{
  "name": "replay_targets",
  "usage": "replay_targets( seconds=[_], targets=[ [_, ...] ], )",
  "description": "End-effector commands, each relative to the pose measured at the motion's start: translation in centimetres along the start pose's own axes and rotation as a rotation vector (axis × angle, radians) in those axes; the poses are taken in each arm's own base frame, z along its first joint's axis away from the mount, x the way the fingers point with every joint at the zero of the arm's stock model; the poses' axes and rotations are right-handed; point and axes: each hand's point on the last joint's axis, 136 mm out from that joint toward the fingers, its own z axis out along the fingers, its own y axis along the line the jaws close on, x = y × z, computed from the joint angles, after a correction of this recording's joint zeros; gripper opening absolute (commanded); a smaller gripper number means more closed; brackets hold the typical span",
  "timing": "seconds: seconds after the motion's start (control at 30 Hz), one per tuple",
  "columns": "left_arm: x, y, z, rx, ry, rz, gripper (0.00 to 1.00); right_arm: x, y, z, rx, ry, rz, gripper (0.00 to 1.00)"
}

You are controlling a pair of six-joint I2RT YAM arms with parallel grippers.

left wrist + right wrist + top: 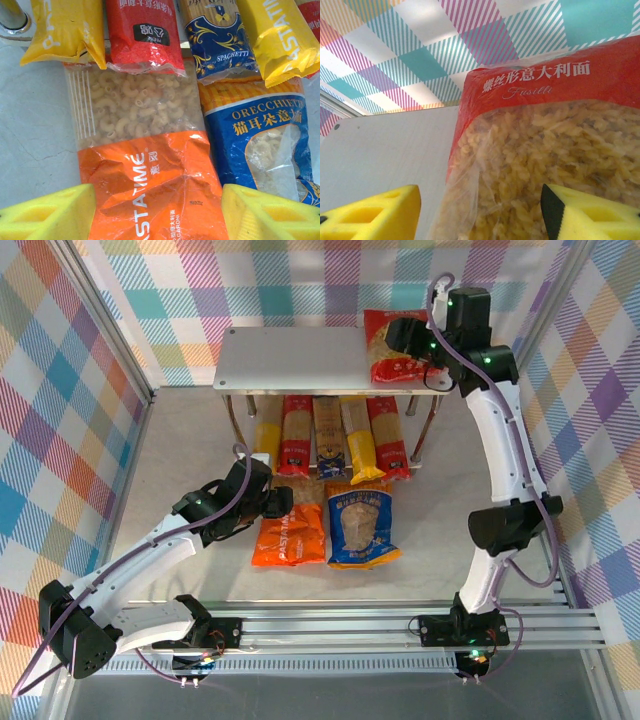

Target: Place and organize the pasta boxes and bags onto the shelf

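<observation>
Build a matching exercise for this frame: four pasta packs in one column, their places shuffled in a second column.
Things:
1. red bag
2. orange bag
3. blue bag
4. tan spaghetti pack

Places:
A. on the table, the right one of two bags side by side
B. beneath the shelf top, middle of the row of five
C. on the shelf top, right end
D. on the table, below the open left gripper

Pairs: 1-C, 2-D, 3-A, 4-B
</observation>
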Motion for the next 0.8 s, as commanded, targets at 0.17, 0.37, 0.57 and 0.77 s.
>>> replay_targets(
  seconds=[0.17,0.37,0.57,0.77],
  targets=[
    [0.0,0.4,-0.2,-0.004,0.0,-0.011,0.67,-2.5,1.5,-5.6,0.018,-0.124,-0.056,0.64],
    [0.0,0.5,-0.6,-0.002,-0.012,-0.022,0.66,-0.4,-0.6,-4.7,0.1,-0.063,-0.046,0.54],
    [0.7,1.4,-0.7,-0.026,-0.009,-0.04,0.64,2.0,-2.5,-3.7,0.158,-0.005,-0.03,0.43],
    [3.1,2.9,0.1,-0.068,0.034,-0.07,0.63,2.7,-2.6,-4.9,0.147,-0.045,-0.04,0.48]
  ],
)
